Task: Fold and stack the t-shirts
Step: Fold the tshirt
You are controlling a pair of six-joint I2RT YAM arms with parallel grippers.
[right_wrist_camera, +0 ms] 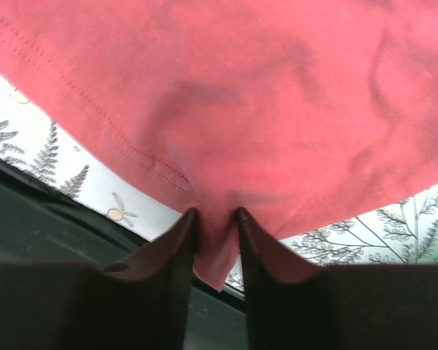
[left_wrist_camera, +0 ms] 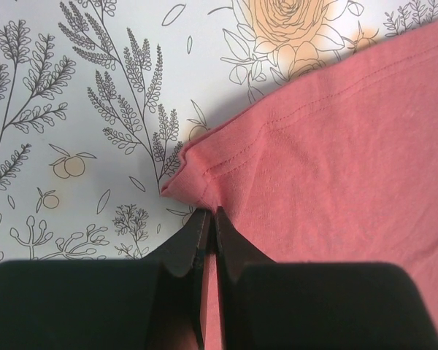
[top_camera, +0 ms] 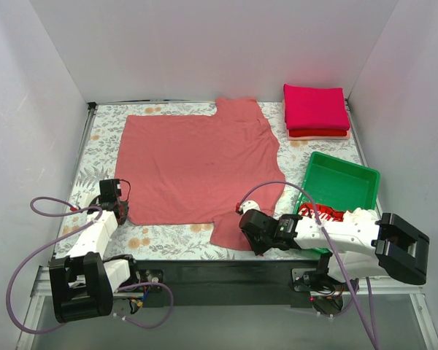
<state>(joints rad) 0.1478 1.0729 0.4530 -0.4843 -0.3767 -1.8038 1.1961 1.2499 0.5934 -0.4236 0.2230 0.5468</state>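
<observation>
At near edge, L fingers and R fingers pinch shirt edge; lift both evenly, keep cloth taut.

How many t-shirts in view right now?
4 sure: salmon one spread flat mid-table; magenta one folded atop a red one, back right; red-and-white one in the green tray, partly hidden by the right arm. A pale layer under them may be a fifth.

A spread t-shirt, a folded stack and a green tray are carried by the floral-covered desk.
</observation>
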